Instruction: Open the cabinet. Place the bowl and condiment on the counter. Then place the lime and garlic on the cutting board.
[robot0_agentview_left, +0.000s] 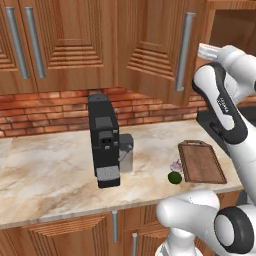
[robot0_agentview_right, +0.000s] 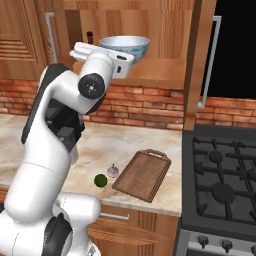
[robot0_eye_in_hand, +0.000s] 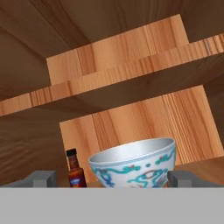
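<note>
My pincer (robot0_eye_in_hand: 112, 178) is spread wide apart around nothing; the glossy patterned bowl (robot0_eye_in_hand: 133, 164) hides its base, ribbed-cap condiment (robot0_eye_in_hand: 75, 174) just left.

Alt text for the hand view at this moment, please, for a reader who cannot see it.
Inside the open wooden cabinet, a pale bowl with teal and red patterning sits on the lower shelf, straight ahead of the open gripper. A small condiment bottle with a black cap stands just left of the bowl.
</note>
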